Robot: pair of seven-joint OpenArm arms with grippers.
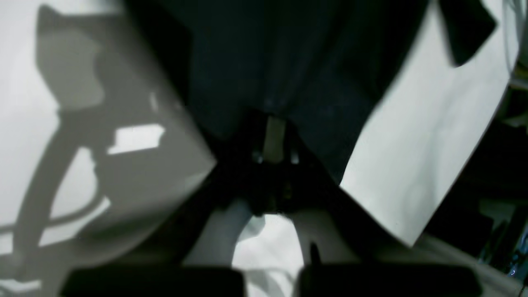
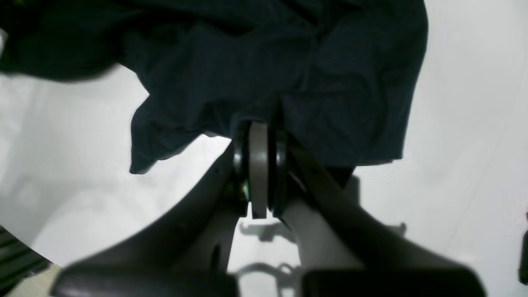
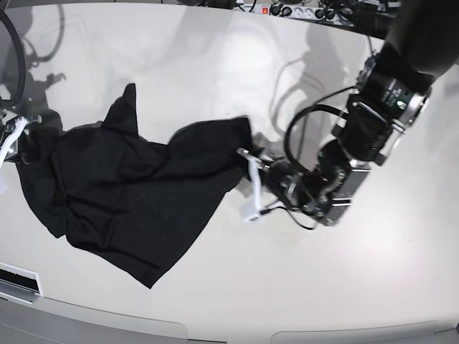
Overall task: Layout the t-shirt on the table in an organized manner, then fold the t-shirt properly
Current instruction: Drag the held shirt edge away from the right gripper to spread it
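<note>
Pinching t-shirt (image 3: 136,193) edges, L end effector (image 3: 242,159) & R end effector (image 2: 259,136), over table (image 3: 301,287).

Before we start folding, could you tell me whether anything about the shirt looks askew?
Yes: the t-shirt lies rumpled and slanted on the table, not flat. Both grippers pinch opposite edges, the left gripper at one side, the right gripper at the other, and a point of cloth sticks up at the top.

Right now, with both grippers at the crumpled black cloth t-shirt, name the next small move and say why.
Probably draw the left gripper away from the right gripper, keeping the left one low over the glossy white table. Both are shut on edges of the black cloth t-shirt, which lies bunched and wrinkled between them, so gentle tension should spread it flat.
</note>
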